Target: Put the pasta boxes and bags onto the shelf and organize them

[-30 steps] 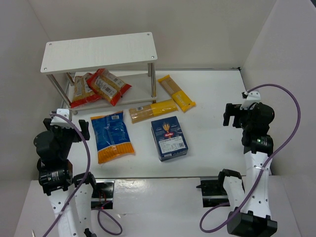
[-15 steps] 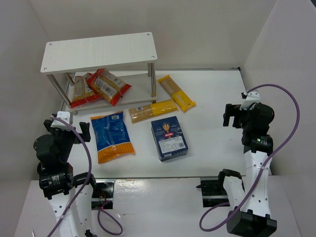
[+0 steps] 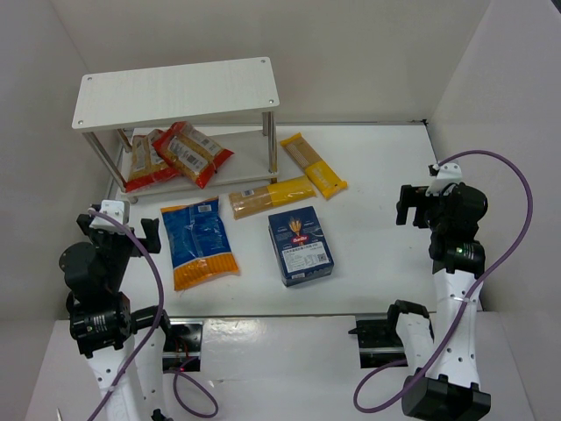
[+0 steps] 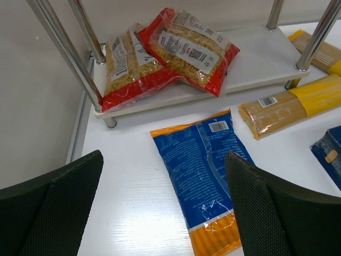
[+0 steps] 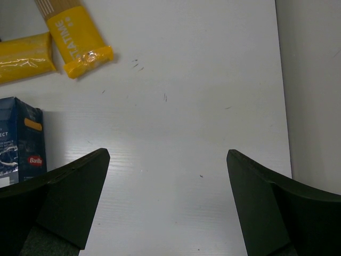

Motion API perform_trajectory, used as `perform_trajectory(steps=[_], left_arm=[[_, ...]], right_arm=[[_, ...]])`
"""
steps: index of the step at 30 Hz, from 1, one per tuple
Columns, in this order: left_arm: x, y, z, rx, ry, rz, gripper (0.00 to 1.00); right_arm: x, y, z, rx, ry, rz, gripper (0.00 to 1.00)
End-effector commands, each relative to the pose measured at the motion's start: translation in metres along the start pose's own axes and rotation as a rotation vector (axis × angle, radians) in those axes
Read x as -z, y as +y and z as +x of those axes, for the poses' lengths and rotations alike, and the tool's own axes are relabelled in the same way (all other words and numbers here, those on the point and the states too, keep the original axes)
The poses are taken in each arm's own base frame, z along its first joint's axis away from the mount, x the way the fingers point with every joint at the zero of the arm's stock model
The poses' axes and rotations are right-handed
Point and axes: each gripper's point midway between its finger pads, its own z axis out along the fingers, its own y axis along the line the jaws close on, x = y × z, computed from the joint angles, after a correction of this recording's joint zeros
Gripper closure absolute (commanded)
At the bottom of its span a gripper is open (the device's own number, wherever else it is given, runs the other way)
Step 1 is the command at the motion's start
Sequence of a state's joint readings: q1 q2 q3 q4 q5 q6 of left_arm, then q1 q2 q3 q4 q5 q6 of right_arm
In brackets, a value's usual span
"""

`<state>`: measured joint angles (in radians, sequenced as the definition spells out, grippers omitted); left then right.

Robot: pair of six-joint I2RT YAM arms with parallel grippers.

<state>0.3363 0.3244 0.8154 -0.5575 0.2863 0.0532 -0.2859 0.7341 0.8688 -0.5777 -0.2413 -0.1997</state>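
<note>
Left gripper (image 4: pixel 164 159): I see it tilted toward the blue-and-orange bag (image 4: pixel 205 176), jaws apart.
Right gripper (image 5: pixel 168 154): raised, pointing down at the desk (image 5: pixel 186 106), jaws apart.

The overhead view looks down on everything; the low, close wrist views both catch the pasta box (image 4: pixel 329 152).

One white two-tier shelf (image 3: pixel 175 88). One dark blue pasta box (image 3: pixel 300 246). Two clear red-edged bags (image 3: pixel 145 165) (image 3: pixel 196 153), one blue-and-orange bag (image 3: pixel 200 241), two long yellow spaghetti bags (image 3: pixel 272 195) (image 3: pixel 313 164): five bags altogether.
</note>
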Motion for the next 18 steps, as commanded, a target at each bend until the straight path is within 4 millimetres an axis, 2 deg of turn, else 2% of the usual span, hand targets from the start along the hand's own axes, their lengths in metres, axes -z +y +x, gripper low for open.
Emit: perform_trajectory(steps=[1, 18], left_arm=[[0.0018, 0.0001, -0.0081, -0.025, -0.038, 0.000, 0.00], [0.0037, -0.0003, -0.0095, -0.028, -0.046, -0.001, 0.00]], right_arm=[[0.0014, -0.0030, -0.0083, 0.019, -0.039, 0.011, 0.01], [0.0014, -0.0014, -0.0085, 0.019, -0.041, 0.002, 0.01]])
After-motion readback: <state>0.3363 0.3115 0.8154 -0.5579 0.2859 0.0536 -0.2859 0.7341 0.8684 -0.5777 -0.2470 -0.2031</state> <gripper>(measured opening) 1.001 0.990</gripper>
